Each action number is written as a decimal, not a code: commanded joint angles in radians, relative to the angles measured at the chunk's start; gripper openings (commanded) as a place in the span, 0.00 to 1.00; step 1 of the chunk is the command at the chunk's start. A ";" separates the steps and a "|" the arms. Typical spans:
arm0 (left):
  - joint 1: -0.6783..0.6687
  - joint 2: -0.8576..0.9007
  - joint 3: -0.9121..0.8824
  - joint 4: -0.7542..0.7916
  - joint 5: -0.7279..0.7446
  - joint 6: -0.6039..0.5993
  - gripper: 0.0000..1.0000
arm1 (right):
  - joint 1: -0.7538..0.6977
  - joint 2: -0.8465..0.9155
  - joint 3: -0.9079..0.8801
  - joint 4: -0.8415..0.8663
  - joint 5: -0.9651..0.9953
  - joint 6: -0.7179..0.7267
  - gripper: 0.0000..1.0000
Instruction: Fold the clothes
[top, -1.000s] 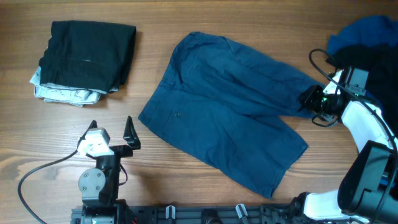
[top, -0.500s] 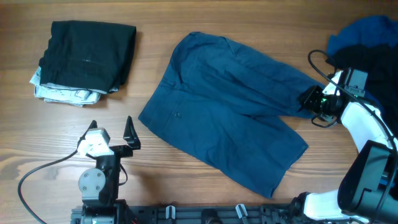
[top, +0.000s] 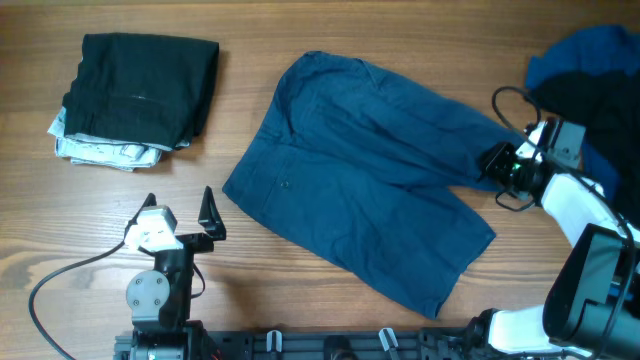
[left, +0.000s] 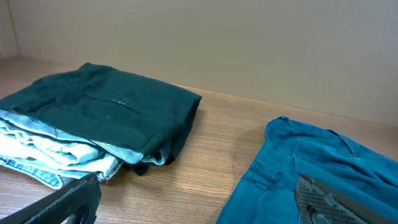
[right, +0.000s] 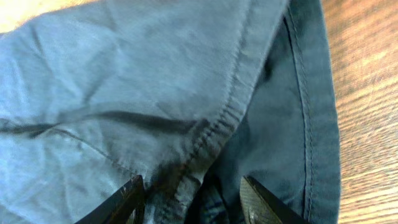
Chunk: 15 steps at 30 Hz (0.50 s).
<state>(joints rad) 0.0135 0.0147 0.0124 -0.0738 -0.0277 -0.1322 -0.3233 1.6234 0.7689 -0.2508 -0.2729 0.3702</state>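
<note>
Now that the right gripper has edged onto the hem of the navy-blue denim shorts, jaws straddling it, clamping unclear, folding may begin; the left gripper idles, jaws apart.

Left fingers wide, right fingers half-spread

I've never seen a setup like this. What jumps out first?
The dark blue shorts spread flat across the middle of the table, with the right gripper at one leg hem on the right. Then the folded stack at the far left, black on pale, and the loose pile at the far right.
</note>
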 joint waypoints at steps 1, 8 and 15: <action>0.005 -0.007 -0.006 0.004 0.009 0.017 1.00 | 0.006 0.009 -0.034 0.034 -0.011 0.027 0.43; 0.005 -0.007 -0.006 0.004 0.009 0.017 1.00 | 0.006 0.002 0.019 0.025 -0.016 0.021 0.15; 0.005 -0.007 -0.006 0.004 0.009 0.017 1.00 | 0.006 -0.049 0.120 -0.011 -0.005 -0.031 0.15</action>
<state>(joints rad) 0.0135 0.0147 0.0124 -0.0738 -0.0277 -0.1322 -0.3233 1.6207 0.8310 -0.2516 -0.2726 0.3786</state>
